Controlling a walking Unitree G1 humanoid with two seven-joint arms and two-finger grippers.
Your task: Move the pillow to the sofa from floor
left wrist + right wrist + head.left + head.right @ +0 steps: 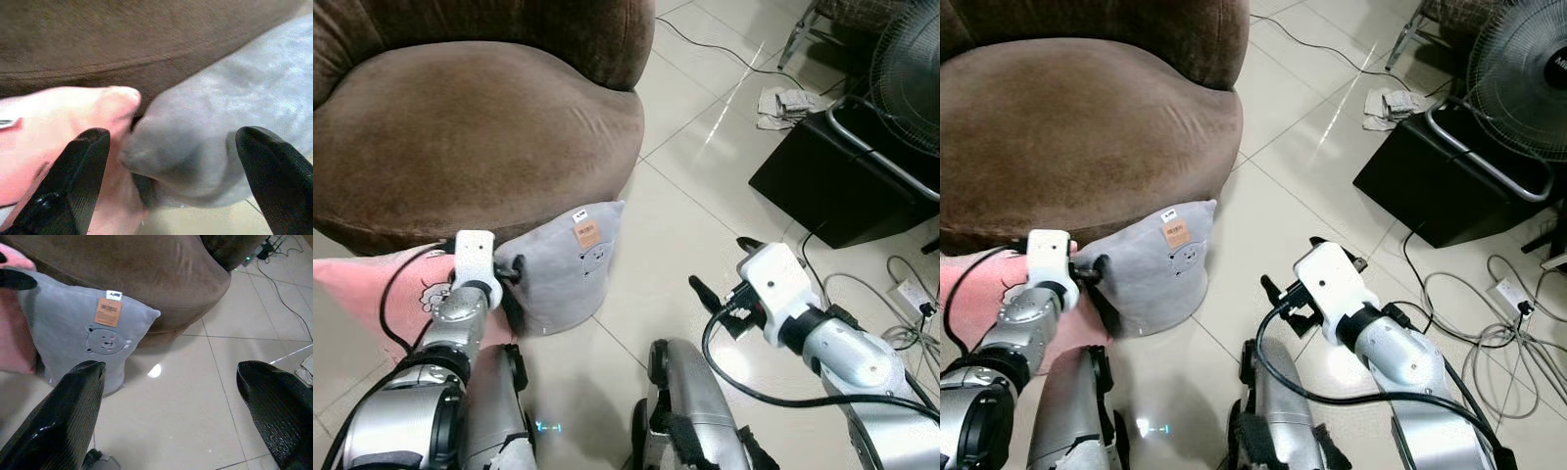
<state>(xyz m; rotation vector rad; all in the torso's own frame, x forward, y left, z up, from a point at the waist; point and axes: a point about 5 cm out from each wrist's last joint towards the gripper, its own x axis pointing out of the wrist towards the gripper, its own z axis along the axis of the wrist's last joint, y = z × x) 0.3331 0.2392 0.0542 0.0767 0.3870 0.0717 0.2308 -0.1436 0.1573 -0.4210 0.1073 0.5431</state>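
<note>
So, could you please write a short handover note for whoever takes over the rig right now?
Left claw: open, its fingers either side of the grey pillow's corner, not yet closed.
Right claw: open, holding nothing, above the tiled floor to the pillow's right.
Grey pillow stands on the floor, leaning against the brown sofa; a pink pillow lies beside it.
Done: approach only.
Left: grip, lift, place the pillow on the sofa seat.

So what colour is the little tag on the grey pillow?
Orange-brown, on the grey pillow; the tag shows best in the right wrist view.
</note>
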